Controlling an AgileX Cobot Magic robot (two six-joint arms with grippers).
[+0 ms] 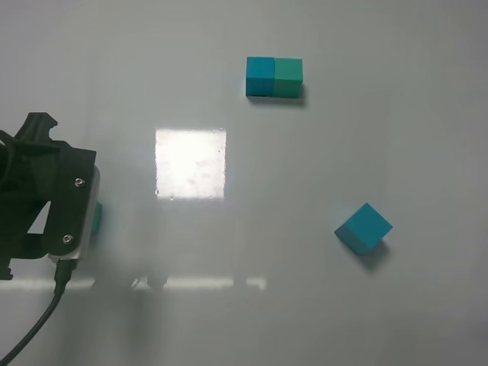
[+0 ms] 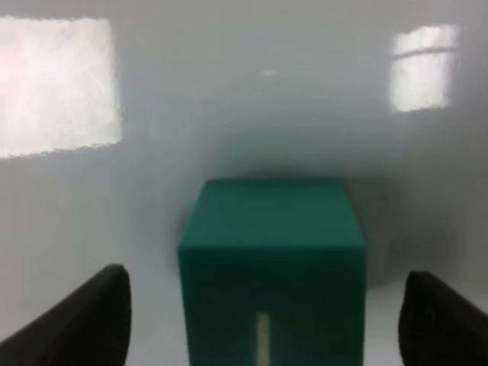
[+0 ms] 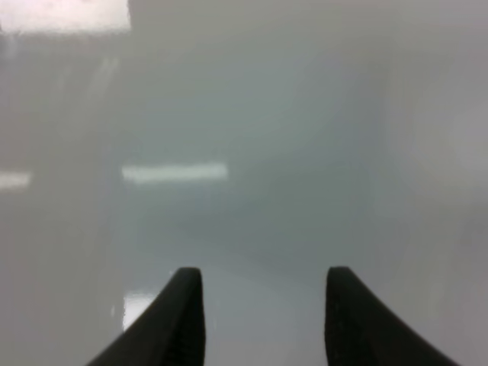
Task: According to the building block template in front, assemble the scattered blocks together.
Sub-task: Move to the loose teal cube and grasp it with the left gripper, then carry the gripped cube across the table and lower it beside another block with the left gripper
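Left claw [image 2: 263, 276] released, jaws spread wide and straddling the teal-green block [image 2: 271, 252]. The block sits dead centre between the two fingers [image 2: 80, 320], with a clear gap on either side and no contact with either one. Its near face is square to the claw, so its side faces lie parallel to the fingers. As a cube it has no long axis, and a straight closure should meet flat faces, not corners. The block rests on the desk [image 2: 252, 114], not lifted. From the high camera only a sliver of it [image 1: 97, 217] shows beneath the left arm's wrist. Right claw [image 3: 264, 273] part-open, holding nothing, only bare desk ahead of it; it does not show in the high view. Blue block [image 1: 364, 229] lies well apart from the left claw, far across the desk on the right arm's side. It is turned corner-on compared with the template and is judged the right arm's pick. Building block template [image 1: 274, 77] also lies well apart from the left claw, across the desk and farther back. Its long axis runs side to side, the blue half nearer the left claw and the green half beyond. Judgement: the step in hand is the grasp of the teal-green block. The deciding relation looks good, block centred and squared, so the closure needs only to be even. To match the template, the teal-green block must end against the blue block's far side, as reckoned from the left claw.
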